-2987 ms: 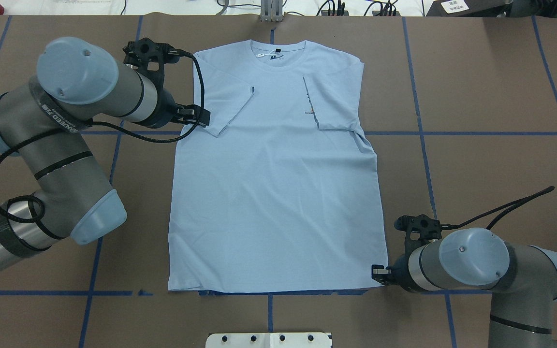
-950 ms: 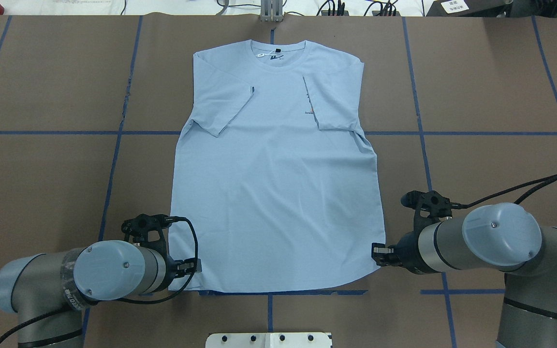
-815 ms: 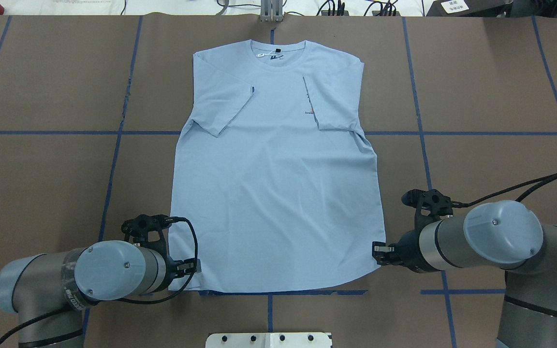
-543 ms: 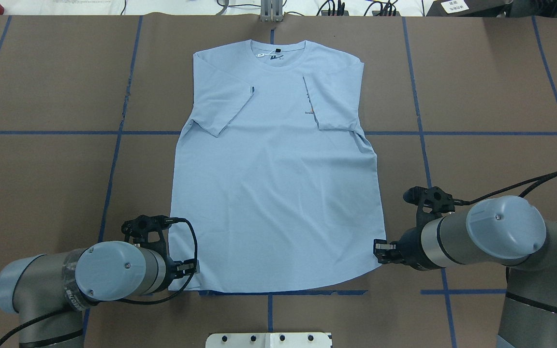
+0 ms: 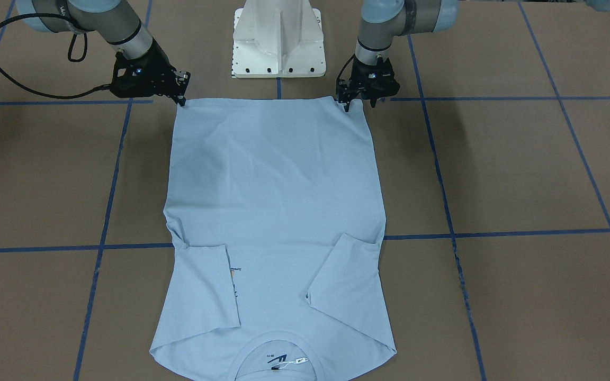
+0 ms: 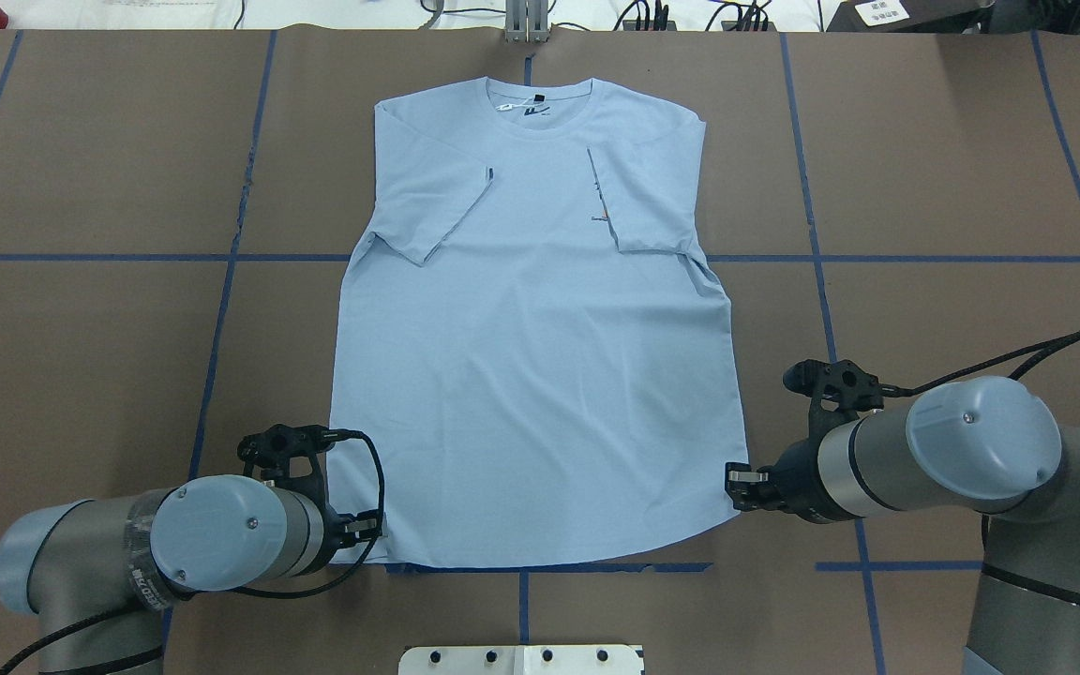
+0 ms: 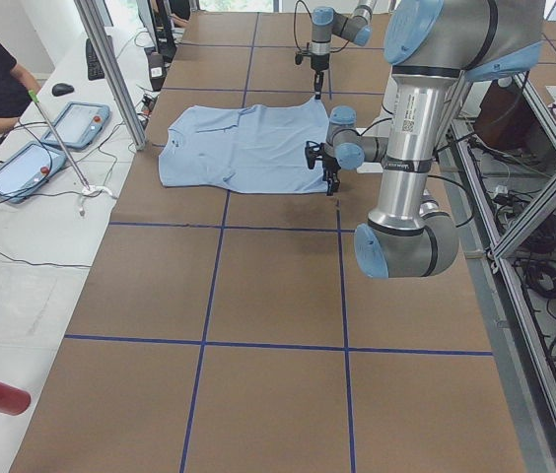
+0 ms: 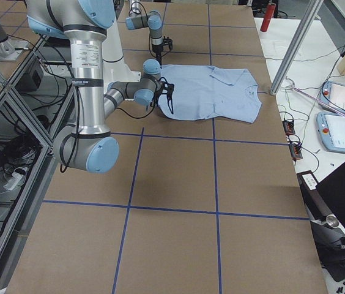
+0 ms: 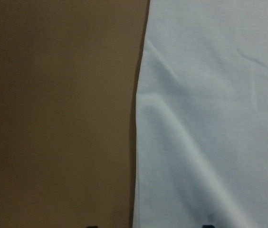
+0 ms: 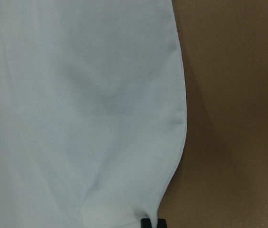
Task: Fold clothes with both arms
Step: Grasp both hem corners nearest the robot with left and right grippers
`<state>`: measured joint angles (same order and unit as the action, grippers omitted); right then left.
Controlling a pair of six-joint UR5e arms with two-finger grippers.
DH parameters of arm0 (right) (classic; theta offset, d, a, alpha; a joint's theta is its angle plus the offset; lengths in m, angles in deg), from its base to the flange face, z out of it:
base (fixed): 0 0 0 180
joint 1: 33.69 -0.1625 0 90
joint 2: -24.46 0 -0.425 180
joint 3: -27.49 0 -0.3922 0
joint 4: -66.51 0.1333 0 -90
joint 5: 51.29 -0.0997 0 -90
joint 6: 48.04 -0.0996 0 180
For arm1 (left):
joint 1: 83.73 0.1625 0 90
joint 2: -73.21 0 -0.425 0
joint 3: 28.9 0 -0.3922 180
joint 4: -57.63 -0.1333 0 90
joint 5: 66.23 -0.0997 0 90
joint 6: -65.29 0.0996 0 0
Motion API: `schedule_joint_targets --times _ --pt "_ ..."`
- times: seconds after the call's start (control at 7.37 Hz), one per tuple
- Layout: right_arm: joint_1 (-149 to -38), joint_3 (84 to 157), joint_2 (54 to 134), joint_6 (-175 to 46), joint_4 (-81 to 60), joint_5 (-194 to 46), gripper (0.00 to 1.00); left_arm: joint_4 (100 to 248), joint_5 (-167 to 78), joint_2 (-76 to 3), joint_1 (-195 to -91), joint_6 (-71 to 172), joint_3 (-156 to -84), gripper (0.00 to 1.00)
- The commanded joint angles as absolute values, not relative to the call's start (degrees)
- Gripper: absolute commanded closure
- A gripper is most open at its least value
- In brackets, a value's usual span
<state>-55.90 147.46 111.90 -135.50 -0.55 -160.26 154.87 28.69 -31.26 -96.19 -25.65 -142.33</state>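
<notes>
Right tool [image 6: 733, 486] tight on a hem corner of the T-shirt [image 6: 540, 375], left tool [image 6: 379, 532] agape over the other; white pedestal [image 5: 278, 37] nearby.

No text could be read anywhere. The dark mark inside the T-shirt [image 6: 540, 375] collar [image 6: 540, 133] and the lettering on the left arm [image 6: 132, 572] were too small

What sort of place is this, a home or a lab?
Probably a robotics lab: left arm and right arm at a tape-gridded table, teach pendants on a side bench.
</notes>
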Motion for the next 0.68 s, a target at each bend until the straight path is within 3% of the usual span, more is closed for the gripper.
schedule_joint_targets --times 0.0,0.27,0.41,0.54 --pt "-56.10 147.46 111.91 -135.50 -0.55 -160.36 1.00 154.66 28.69 -31.20 -96.03 -25.68 -142.37 0.43" --pt "-57.58 147.55 112.00 -135.50 -0.55 -162.11 1.00 153.96 28.69 -31.47 -95.77 -25.68 -142.37 0.74" --pt "-58.29 147.64 112.00 -135.50 -0.55 -162.73 1.00 154.05 28.69 -31.55 -95.77 -25.68 -142.37 0.80" --pt "-58.47 147.64 112.09 -135.50 -0.55 -163.00 1.00 153.96 28.78 -31.73 -95.77 -25.68 -142.63 0.94"
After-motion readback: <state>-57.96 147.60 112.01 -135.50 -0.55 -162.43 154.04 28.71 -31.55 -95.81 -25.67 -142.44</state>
